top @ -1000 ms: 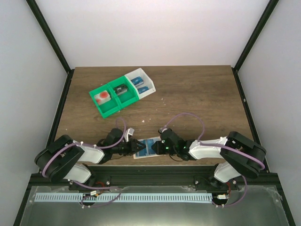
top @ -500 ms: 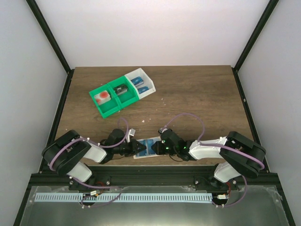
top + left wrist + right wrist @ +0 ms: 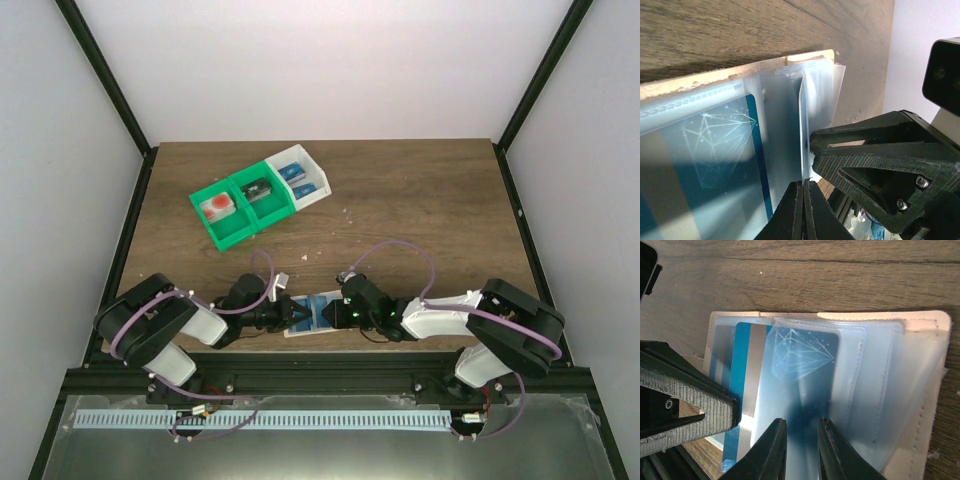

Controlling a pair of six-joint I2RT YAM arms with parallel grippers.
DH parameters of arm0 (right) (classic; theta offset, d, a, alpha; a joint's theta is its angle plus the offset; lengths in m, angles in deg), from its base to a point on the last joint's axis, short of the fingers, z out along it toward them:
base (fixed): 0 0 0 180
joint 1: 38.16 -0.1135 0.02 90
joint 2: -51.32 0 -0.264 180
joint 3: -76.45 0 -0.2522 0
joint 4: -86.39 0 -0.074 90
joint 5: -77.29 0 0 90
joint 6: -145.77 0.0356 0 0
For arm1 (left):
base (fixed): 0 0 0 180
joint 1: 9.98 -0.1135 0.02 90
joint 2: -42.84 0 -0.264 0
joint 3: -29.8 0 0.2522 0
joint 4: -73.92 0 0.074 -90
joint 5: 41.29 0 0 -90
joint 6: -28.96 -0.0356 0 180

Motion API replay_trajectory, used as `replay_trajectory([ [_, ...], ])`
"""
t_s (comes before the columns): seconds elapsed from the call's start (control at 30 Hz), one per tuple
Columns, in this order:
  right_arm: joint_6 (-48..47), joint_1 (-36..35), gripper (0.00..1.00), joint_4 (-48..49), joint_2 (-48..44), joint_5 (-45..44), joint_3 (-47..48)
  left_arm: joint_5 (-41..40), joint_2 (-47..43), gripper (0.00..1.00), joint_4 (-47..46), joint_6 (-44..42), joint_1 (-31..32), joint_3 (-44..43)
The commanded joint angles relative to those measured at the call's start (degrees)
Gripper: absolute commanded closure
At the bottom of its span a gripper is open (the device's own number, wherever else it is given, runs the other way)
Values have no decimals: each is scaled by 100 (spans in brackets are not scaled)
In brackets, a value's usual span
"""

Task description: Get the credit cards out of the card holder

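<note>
The card holder (image 3: 311, 312) lies open near the table's front edge, its clear sleeves up and its tan edging (image 3: 920, 320) showing. My left gripper (image 3: 291, 314) comes from the left and is shut on a thin clear sleeve leaf (image 3: 803, 130) of the holder, its tips at the leaf's edge (image 3: 803, 183). My right gripper (image 3: 329, 315) comes from the right. Its fingers stand slightly apart (image 3: 801, 440) over a blue credit card (image 3: 802, 360) with a light diamond print inside a sleeve. A second blue card (image 3: 742, 360) with a grey stripe lies to its left.
A green bin (image 3: 228, 232) and a joined white bin (image 3: 318, 178) stand at the back left, holding a red-orange item (image 3: 217, 207), a dark item (image 3: 259, 190) and blue cards (image 3: 292, 172). The table's front edge lies just in front of the holder.
My left arm's near links have swung a little to the right. Both grippers have stayed at the holder, which has barely moved.
</note>
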Motion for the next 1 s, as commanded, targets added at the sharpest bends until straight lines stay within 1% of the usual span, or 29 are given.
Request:
replay_trajectory([
  [0.0,9,17,81,-86,92,-26,-65,111,49,100,-87,-15,13,99],
  [0.3,-28,18,81,-115,13,-70,-67,116,-79,100,-12,16,-9,250],
  [0.57,-84,17,80,-194,-94,-117,-45,94,-350,100,306,-32,-135,396],
  [0.77,-176,17,81,-275,-187,-180,-25,2,-905,100,879,-156,-237,451],
  [0.97,-532,17,79,-367,-476,-296,74,-268,-1785,100,1928,-406,-383,414],
])
